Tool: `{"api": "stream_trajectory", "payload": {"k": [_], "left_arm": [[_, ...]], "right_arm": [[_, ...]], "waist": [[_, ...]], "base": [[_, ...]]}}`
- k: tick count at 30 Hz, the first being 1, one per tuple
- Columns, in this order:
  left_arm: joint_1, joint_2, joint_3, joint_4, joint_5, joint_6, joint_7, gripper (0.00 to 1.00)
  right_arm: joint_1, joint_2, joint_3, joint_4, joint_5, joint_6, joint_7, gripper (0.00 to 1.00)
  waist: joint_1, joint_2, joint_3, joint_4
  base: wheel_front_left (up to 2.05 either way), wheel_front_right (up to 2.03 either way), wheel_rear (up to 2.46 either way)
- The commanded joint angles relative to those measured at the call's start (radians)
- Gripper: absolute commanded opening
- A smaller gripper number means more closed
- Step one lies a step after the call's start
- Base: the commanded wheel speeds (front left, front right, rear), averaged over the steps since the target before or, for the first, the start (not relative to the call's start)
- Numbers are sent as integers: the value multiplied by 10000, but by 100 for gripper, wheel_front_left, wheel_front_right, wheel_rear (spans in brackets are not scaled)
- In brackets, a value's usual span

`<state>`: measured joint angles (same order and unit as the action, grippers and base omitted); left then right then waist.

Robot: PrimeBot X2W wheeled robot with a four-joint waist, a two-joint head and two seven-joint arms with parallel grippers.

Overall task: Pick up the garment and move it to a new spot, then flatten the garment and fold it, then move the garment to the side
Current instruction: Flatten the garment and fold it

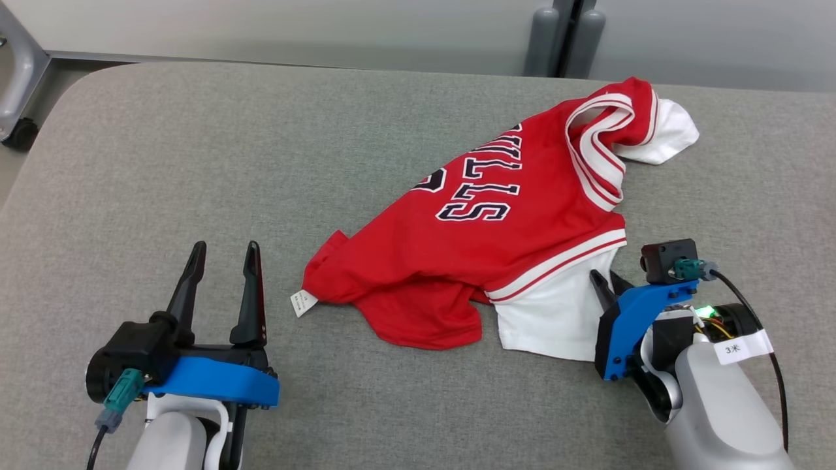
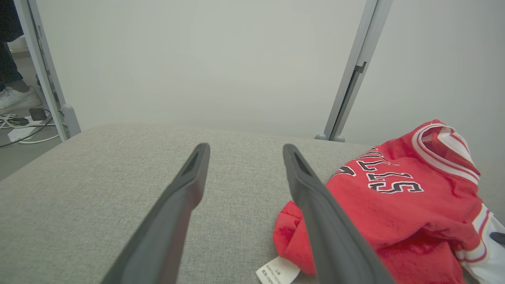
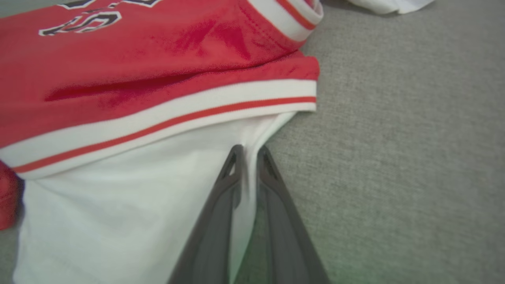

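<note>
A red jersey-style garment [image 1: 496, 228] with white trim, dark lettering and white sleeves lies crumpled on the grey padded table [image 1: 261, 163], right of centre. My right gripper [image 1: 607, 282] sits at the near white sleeve's edge. In the right wrist view the right gripper [image 3: 247, 152] is closing on a fold of the white sleeve [image 3: 138, 197]. My left gripper [image 1: 224, 251] rests open at the lower left, to the left of the garment's hem and its small white label [image 1: 303, 302]. Nothing lies between the left gripper's [image 2: 245, 152] fingers; the garment [image 2: 394, 209] lies to their right.
The table's far edge meets a pale wall with grey upright posts [image 1: 562, 39]. A metal frame leg with a castor [image 1: 19, 72] stands at the far left. In the left wrist view, cables [image 2: 23, 126] and a person's shoe [image 2: 14, 98] sit on the floor beyond the table.
</note>
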<state>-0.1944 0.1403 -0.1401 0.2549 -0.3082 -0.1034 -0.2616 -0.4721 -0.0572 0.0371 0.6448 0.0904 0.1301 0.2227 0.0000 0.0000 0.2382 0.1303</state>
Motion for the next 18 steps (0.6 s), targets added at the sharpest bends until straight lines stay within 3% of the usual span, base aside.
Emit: {"api": "stream_trajectory", "payload": {"k": [1,7,18], "left_arm": [[-96,28,79,9,-42,22,-48,100],[111,90,270,-47,-55,107,-48,100],[393,213,514,-192,-91,182,-48,100]], "right_arm": [[58,73,82,-15,-71,11,-175,0],[538,-94,-477,-1009,-296,8,-647,0],[2264,-418,-2489,-3337,-550,9,194,0]], "waist": [[0,0,-39,-79],[0,0,-287,-542],[0,0,-598,-1358]], "base": [[0,0,0],[0,0,0],[0,0,0]]}}
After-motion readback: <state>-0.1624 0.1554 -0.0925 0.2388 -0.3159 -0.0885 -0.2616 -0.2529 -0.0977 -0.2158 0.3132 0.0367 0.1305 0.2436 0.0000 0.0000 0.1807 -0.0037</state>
